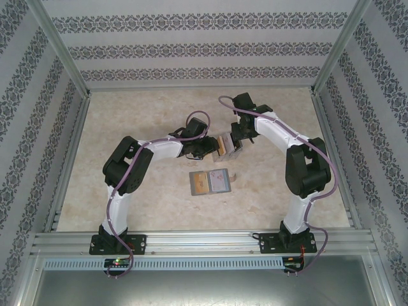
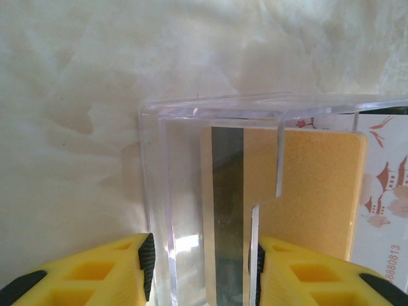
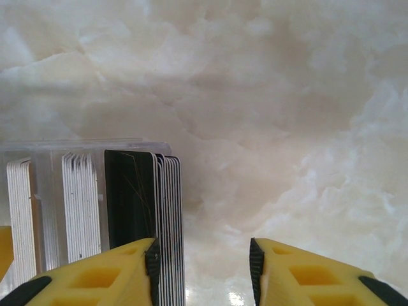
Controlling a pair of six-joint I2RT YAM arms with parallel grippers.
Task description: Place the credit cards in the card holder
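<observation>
while the card holder lay open and flat on the marble-patterned table, between the two arms, a tan card showed on its left half and a blue-grey card on its right. just beyond it stood a clear plastic box holding more credit cards on edge, among them an orange card with a dark stripe. the left gripper straddled one end of that box, jaws at a middling width, and seemed to pinch its walls. the right gripper hung at the stack's side, jaws apart with bare table between them, one finger just beside the cards' edges, holding nothing.
</observation>
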